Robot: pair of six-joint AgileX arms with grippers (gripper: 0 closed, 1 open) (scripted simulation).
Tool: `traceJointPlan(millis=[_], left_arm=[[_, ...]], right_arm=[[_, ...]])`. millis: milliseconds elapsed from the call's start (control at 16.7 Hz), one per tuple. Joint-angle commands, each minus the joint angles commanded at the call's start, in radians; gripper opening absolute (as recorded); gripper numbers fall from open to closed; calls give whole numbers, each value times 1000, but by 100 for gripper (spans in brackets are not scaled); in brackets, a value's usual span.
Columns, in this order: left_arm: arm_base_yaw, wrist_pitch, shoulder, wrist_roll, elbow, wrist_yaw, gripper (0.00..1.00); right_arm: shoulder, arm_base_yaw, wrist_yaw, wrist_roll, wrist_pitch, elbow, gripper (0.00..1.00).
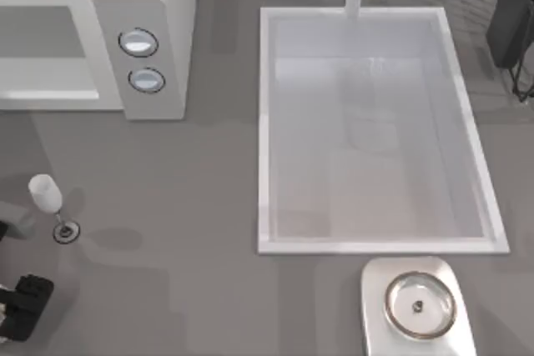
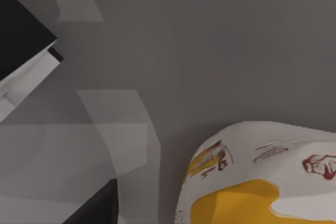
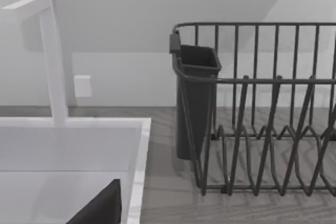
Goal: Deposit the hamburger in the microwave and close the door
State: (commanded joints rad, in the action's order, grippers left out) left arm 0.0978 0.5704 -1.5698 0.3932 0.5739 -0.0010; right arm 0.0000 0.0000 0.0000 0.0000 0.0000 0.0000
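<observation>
Lower left of top view, left pincer point(image 1: 18, 310) sits near wine glass point(image 1: 48, 202); grip state can't tell. Hamburger point(image 2: 262, 177) lies close below; a careless swing toward the microwave point(image 1: 100, 31) could topple the glass.

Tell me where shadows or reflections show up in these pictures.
Top view: the wine glass casts a soft shadow on the counter, and the sink basin has a faint sheen. Left wrist view: pale translucent patches lie on the grey counter near the hamburger. Right wrist view: the dish rack shadows the counter.

Rendered kitchen counter, white microwave point(image 1: 125, 39), sink basin point(image 1: 375, 243), tap point(image 3: 50, 51), dish rack point(image 3: 262, 129)
</observation>
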Motion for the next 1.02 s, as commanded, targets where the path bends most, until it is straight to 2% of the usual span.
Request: traceJointPlan(millis=[480,540,780,1020], left_arm=[[0,0,0,0,0,0,0],[5,85,86,6,33,17,0],[5,160,109,7,89,17,0],[1,386,181,6,212,16,0]], right_arm=[[0,0,0,0,0,0,100],[0,0,0,0,0,0,100],[0,0,0,0,0,0,100],[0,0,0,0,0,0,100]])
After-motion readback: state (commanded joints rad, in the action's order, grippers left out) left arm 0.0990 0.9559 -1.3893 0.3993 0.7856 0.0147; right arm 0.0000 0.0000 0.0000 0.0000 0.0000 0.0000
